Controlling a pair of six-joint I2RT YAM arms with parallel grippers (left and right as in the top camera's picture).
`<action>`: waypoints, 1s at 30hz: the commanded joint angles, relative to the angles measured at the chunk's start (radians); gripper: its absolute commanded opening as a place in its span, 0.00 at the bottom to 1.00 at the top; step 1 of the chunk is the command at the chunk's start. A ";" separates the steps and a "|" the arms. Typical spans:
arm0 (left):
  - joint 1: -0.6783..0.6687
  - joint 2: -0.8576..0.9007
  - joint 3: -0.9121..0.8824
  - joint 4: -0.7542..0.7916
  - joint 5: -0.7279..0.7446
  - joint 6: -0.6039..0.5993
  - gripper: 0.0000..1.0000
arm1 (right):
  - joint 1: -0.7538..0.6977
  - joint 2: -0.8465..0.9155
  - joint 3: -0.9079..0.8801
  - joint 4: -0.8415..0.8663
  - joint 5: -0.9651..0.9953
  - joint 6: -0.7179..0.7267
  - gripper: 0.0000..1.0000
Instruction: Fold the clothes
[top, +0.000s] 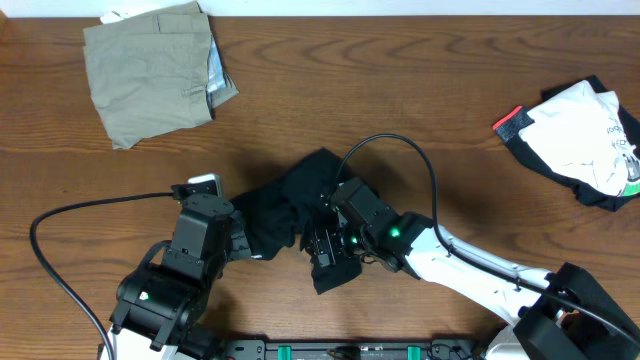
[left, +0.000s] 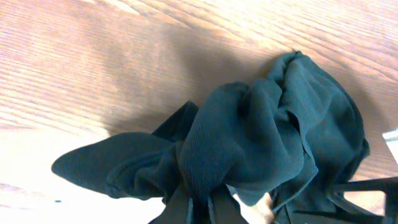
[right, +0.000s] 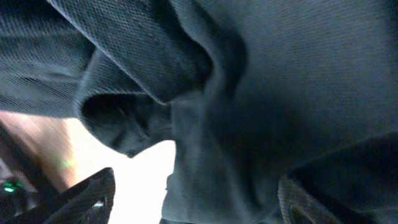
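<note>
One white top (top: 583, 138), print unreadable; black T-shirt (top: 290, 203) bunched.

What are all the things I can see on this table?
T-shirt: one, black, bunched at the middle of the table.
Folded garment: one, khaki, top left in the overhead view.
Printed top: one, white, at the right edge, lying on a dark garment.
Dark garment: one, black with red trim, under the printed top.
Table: one, brown wood, beneath everything.
Cables: two, black, one looping from each arm.
Left end effector: one, black, shut on the T-shirt's left side.
Right end effector: one, black, open, with T-shirt fabric between its fingers.
</note>
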 joint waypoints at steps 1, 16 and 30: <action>-0.002 -0.003 0.030 -0.003 -0.062 0.009 0.06 | 0.010 0.003 0.005 -0.001 0.071 -0.137 0.76; -0.002 0.021 0.030 -0.003 -0.062 -0.002 0.06 | 0.203 0.003 0.047 0.006 0.454 -0.252 0.80; -0.002 0.028 0.030 -0.002 -0.061 -0.071 0.06 | 0.254 0.007 0.047 0.063 0.459 -0.221 0.74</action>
